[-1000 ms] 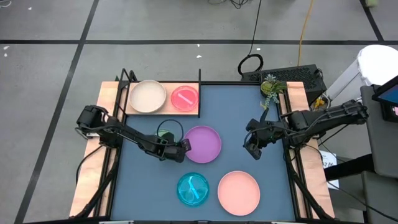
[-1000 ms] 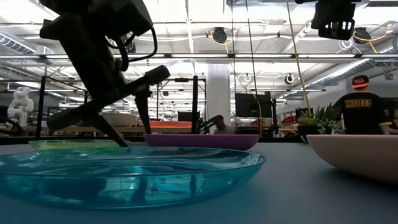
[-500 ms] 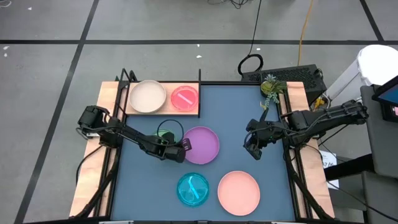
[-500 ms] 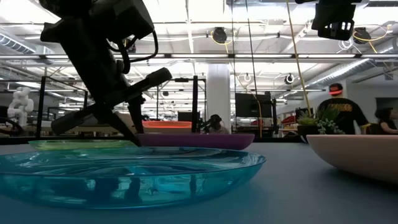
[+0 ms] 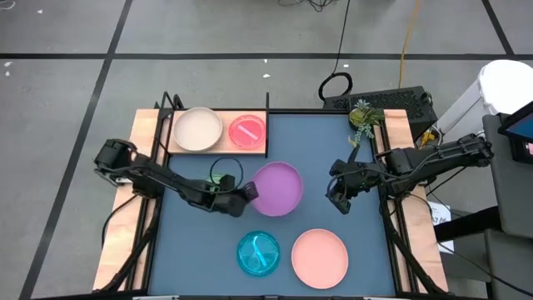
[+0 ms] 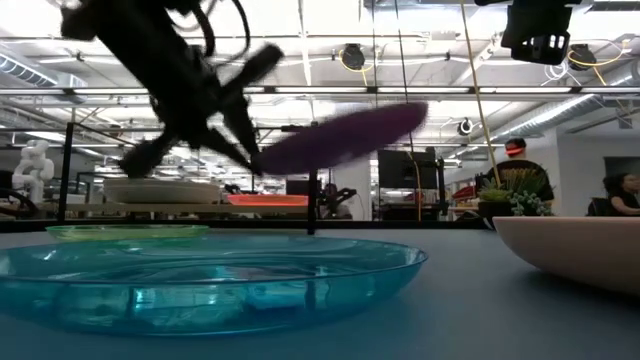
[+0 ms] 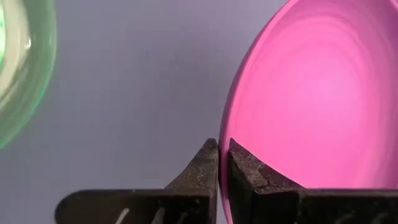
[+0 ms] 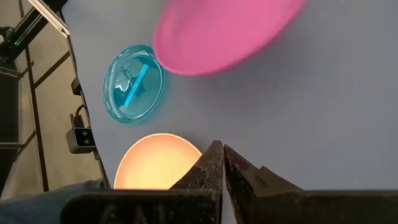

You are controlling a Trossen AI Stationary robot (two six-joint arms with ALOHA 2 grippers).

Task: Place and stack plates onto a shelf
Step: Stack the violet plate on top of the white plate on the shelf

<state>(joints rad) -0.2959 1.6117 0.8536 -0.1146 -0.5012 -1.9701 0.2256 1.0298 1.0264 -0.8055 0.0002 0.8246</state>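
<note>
The purple plate (image 5: 279,188) hangs tilted above the middle of the table, and my left gripper (image 5: 246,193) is shut on it at its left side. In the low view the purple plate (image 6: 345,135) is clear of the tabletop. The shelf (image 5: 218,148) stands at the far left corner and carries a cream plate (image 5: 197,129) and a small magenta plate (image 5: 247,131). A green plate (image 5: 221,172) lies flat under my left arm. A teal plate (image 5: 259,253) and a salmon plate (image 5: 320,257) lie near the front edge. My right gripper (image 5: 339,202) hovers shut at the right. My left gripper pinches the purple plate's rim (image 7: 225,140) on the side toward the table's left, with one finger on the plate's inner face and one on its underside. The fingers (image 6: 245,150) come from the left, slanting down. The plate is lifted clear, its free right edge (image 6: 415,110) higher than the held edge.
A small potted plant (image 5: 363,117) stands at the far right corner. The shelf's black uprights (image 5: 267,110) rise at its ends. Bare blue tabletop (image 5: 325,150) lies between the shelf and my right arm.
My left gripper has shut on the purple plate's left rim and then risen. The plate, which lay flat on the table, is now lifted clear and tipped, its right edge up, and has shifted slightly toward the far right.
</note>
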